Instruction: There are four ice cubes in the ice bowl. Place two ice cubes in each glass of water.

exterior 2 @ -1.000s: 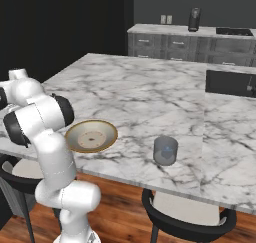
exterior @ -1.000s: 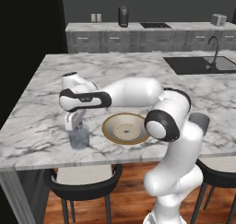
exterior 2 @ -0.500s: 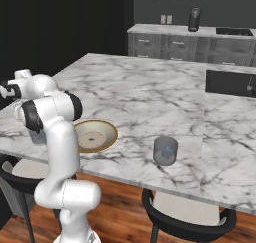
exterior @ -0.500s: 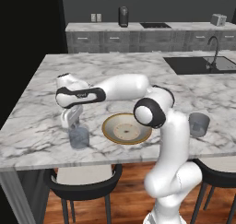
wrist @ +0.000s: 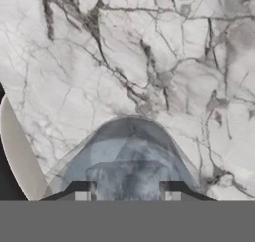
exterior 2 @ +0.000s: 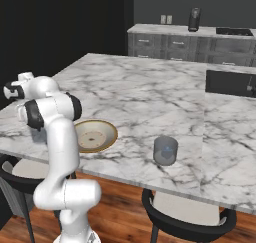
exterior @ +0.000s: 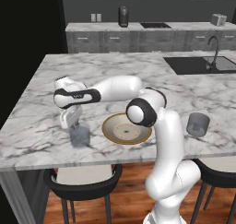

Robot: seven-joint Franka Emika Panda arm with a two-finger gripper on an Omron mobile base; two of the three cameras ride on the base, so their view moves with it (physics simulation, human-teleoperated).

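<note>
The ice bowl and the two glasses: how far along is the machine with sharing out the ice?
Done: hard to count, but the ice bowl looks bare, with no cube clearly left in it. In hand: the gripper hangs just above the near glass, where pale shapes could be ice. Left: the other glass stands apart, and its contents are too small to judge.

We see a blue-grey glass (exterior: 79, 136) under the tool (exterior: 70, 121), golden-brown-rimmed bowl (exterior: 126, 128) beside it, grey-veined white marble worktop (exterior: 41, 121).
</note>
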